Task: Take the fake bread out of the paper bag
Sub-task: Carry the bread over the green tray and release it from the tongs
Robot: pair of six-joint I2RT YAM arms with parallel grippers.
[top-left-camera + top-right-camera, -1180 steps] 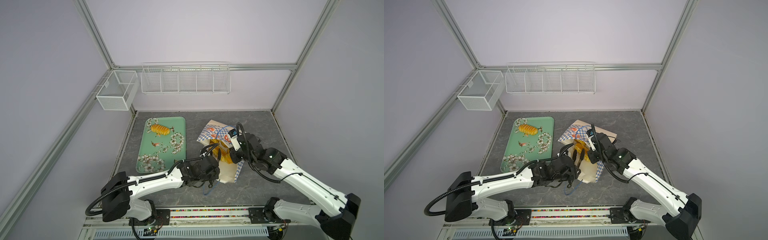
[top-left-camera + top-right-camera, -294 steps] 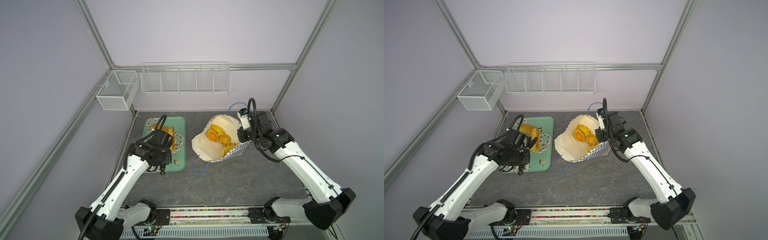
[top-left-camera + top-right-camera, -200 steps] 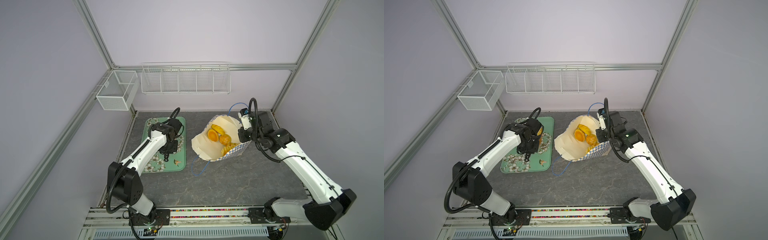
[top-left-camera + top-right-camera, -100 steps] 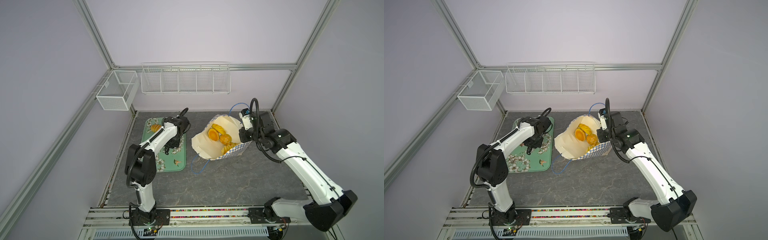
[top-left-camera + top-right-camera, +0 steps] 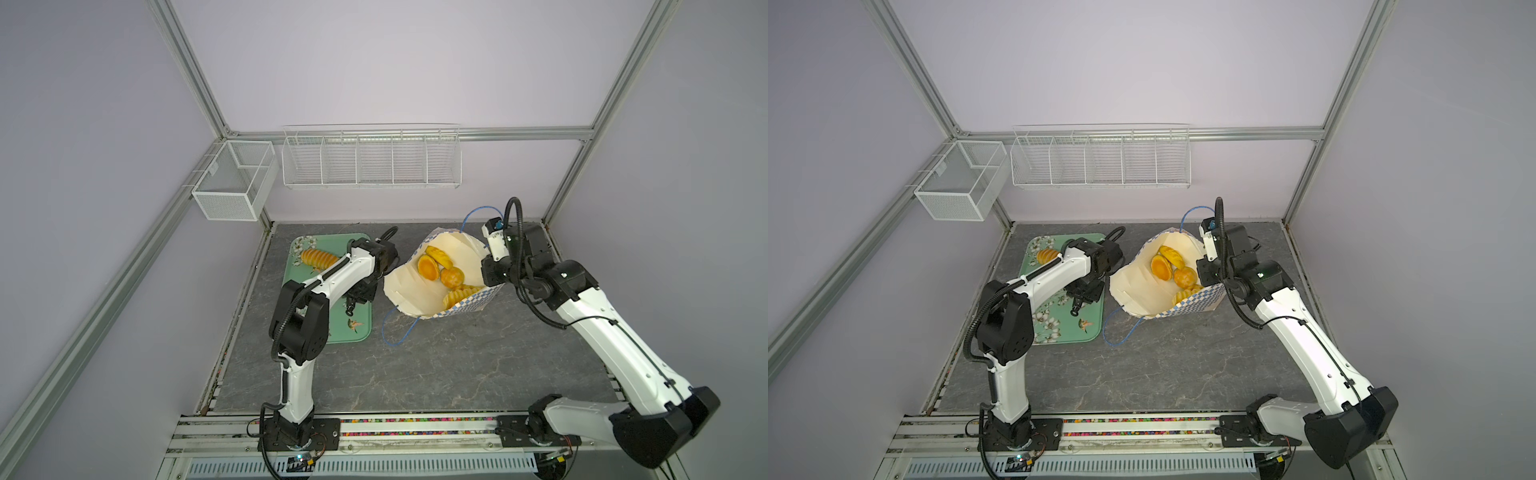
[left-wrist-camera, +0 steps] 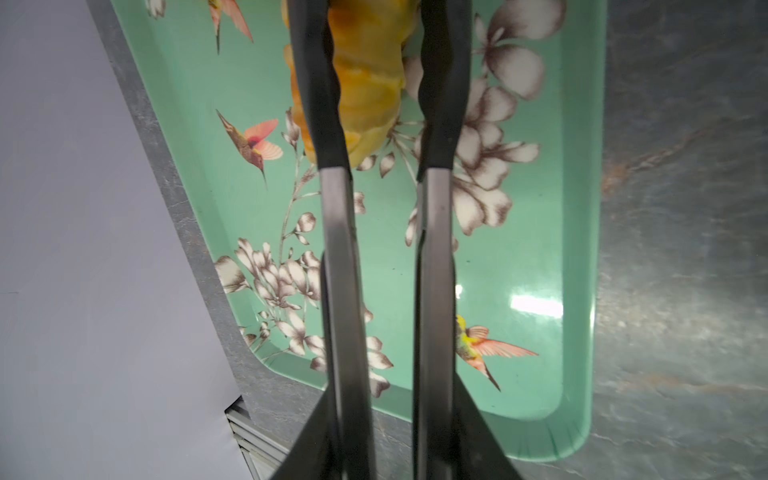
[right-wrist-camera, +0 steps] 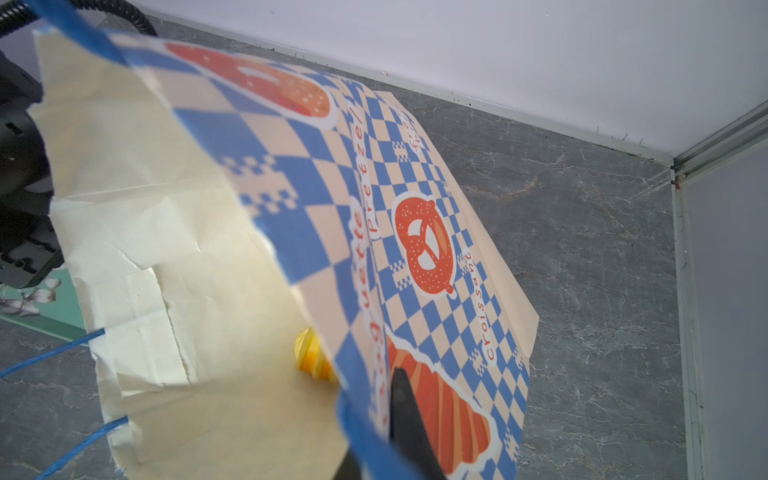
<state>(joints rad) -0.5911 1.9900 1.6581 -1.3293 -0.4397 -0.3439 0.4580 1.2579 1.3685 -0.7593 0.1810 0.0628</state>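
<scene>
Paper bag (image 5: 409, 286) leans open beside the green tray (image 5: 336, 243), several pieces of bread (image 5: 428, 268) inside. Right claw (image 5: 490, 270) pinches the bag's rim tight. Left claw (image 6: 376, 41) is low over the tray, parted narrowly around a loaf (image 6: 370, 83) lying there.

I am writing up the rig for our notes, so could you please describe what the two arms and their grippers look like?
The left arm and right arm are white-shelled with black joints and bases, each trailed by a black ribbed cable hose. The left gripper has two long slim fingers, grey shanks ending in black wavy pads.
</scene>
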